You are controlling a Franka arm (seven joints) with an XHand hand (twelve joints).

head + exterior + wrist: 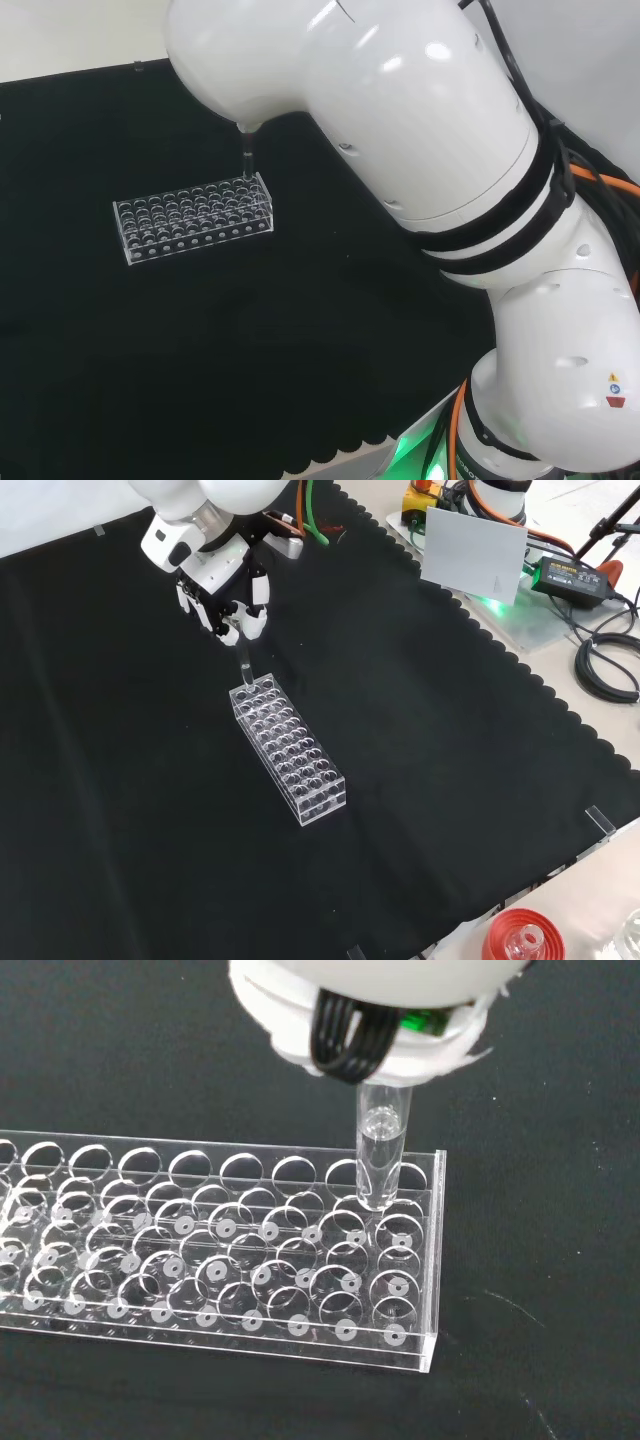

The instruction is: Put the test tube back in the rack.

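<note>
My fingers (243,613) pinch the top of the light, slick, breakable glass tube (381,1160), hanging upright just over the rack's (220,1250) corner hole.

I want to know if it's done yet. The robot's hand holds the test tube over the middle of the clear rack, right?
Not quite. The hand does hold the test tube, fingers curled round it, but it hangs over a hole at the end of the clear rack, near a corner, not the middle. The wrist view shows this best; the front view agrees.
</note>
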